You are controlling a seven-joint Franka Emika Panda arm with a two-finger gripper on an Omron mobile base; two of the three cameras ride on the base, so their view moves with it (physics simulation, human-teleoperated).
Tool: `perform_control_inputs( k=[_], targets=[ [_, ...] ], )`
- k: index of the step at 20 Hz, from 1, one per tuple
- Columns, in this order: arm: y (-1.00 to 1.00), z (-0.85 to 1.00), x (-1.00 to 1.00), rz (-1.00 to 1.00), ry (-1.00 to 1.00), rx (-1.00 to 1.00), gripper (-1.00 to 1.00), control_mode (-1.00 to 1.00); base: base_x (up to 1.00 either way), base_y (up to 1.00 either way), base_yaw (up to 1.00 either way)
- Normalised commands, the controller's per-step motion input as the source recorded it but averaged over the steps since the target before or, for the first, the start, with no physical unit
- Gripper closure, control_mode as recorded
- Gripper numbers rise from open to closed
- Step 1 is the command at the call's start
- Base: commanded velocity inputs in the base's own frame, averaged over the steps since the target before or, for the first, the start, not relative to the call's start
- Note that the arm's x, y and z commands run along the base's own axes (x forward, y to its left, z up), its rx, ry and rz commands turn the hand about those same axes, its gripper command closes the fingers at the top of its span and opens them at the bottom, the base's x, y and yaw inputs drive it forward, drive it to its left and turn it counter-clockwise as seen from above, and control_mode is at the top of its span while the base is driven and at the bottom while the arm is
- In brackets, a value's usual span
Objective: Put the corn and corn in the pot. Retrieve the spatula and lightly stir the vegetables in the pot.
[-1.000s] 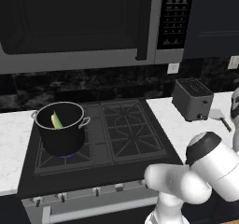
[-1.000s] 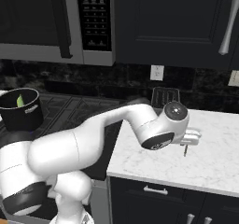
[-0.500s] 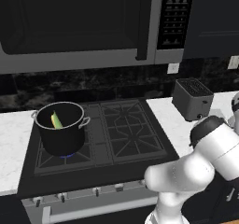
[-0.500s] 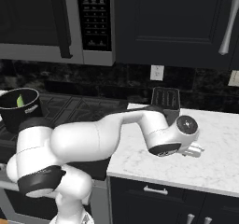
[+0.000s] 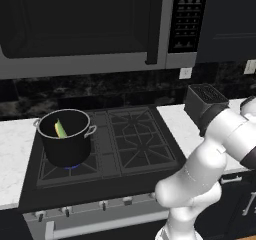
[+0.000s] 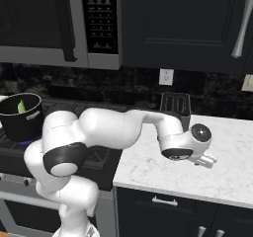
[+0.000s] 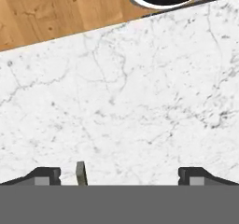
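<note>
The black pot [image 5: 65, 136] stands on the front left burner, and also shows in the right base view as the pot [image 6: 22, 116]. One corn [image 5: 60, 129] with a green husk leans inside it; the other corn is hidden. My gripper [image 7: 120, 175] is open and hangs low over the white marble counter [image 7: 140, 101]. A thin grey sliver, apparently part of the spatula [image 7: 80, 173], lies between the fingertips near the left one. In the right base view the gripper [image 6: 204, 159] sits right of the toaster, close above the counter [image 6: 232, 172].
The dark grey toaster [image 5: 204, 100] stands at the back of the counter beside the stove [image 5: 135, 139]. A blue flame burns under the pot. The counter's front edge and the wood floor [image 7: 56, 13] lie just beyond the gripper in the hand view.
The arm has swung further right and down over the counter past the toaster. The gripper stays open. The pot and the corn have not moved.
</note>
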Motion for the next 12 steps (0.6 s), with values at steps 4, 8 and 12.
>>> perform_control_inputs(
  k=[4,8,12],
  targets=[
    [-0.24,-0.32,0.33,-0.04,0.0,0.0,-1.0,-1.0,0.0,0.0,0.0],
    [-0.24,-0.36,0.17,0.0,0.0,0.0,-1.0,-1.0,0.0,0.0,0.0],
    [-0.31,-0.26,0.16,0.0,0.0,0.0,-1.0,-1.0,0.0,0.0,0.0]
  ],
)
